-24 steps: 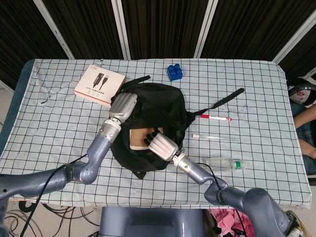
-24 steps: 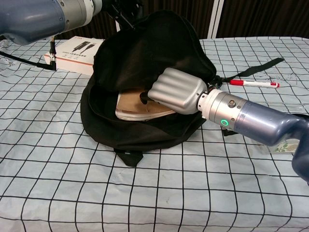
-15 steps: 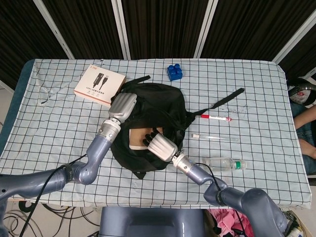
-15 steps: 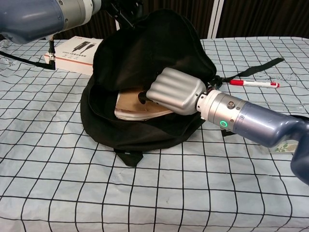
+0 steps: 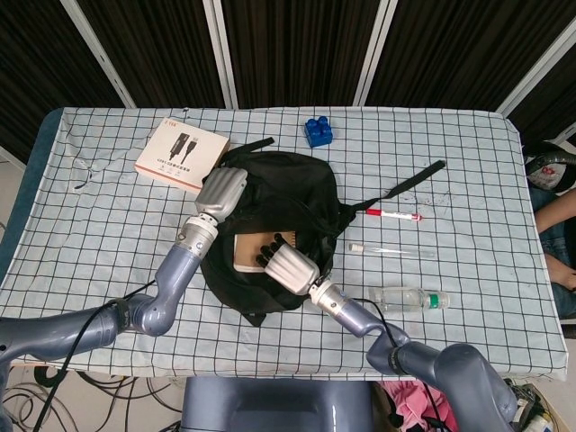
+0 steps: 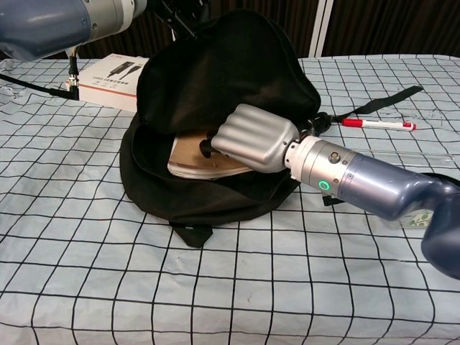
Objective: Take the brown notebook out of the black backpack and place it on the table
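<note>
Notebook (image 6: 188, 152), brown, sits inside the open mouth of the black backpack (image 5: 297, 184) on the checked counter (image 5: 468, 261), with the right robot hand (image 6: 248, 139) reaching in, fingers (image 5: 267, 256) over its top face. Left robot hand (image 5: 221, 192) grips the backpack's upper flap and holds the opening up. White box (image 5: 181, 156), blue block (image 5: 318, 131), red pen (image 5: 392, 214) and plastic bottle (image 5: 410, 298) lie around the backpack.

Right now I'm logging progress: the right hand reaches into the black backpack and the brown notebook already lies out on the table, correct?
Not quite. The right hand does reach into the black backpack, but the chest view shows the brown notebook inside the bag's opening, not out on the table.
</note>
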